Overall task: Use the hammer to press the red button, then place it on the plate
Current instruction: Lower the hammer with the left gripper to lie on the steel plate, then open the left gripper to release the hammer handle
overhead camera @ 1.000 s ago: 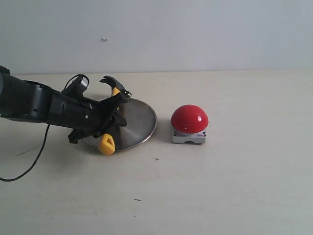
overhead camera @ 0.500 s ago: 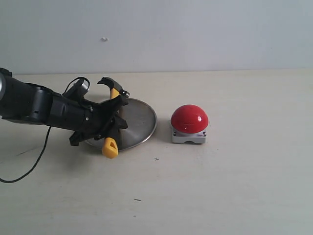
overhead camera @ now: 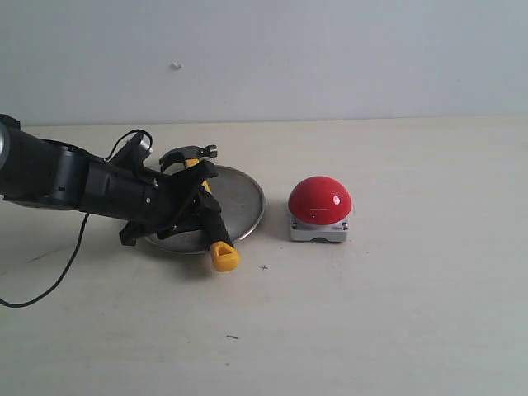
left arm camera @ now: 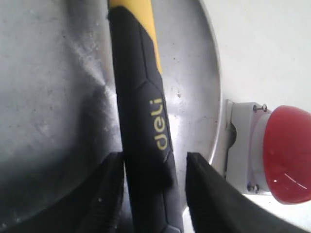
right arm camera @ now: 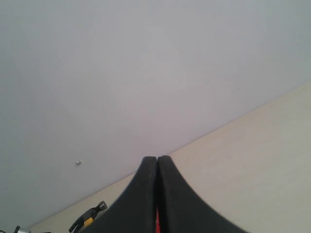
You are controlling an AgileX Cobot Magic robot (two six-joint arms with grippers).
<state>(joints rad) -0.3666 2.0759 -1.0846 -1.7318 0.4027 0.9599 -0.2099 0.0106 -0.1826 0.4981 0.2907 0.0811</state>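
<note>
Beige counter (overhead camera: 379,322), grey wall (overhead camera: 330,58). Left tool (left arm camera: 154,159) spread loosely around the hammer (left arm camera: 138,97) across the plate (overhead camera: 244,196); right tool (right arm camera: 157,161) pressed together.

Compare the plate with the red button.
The plate is a flat, brushed-silver dish; the red button is a glossy dome on a grey base. The plate is wider, the red button taller. The hammer lies across the plate; nothing touches the red button. Both sit on the table, apart.
</note>
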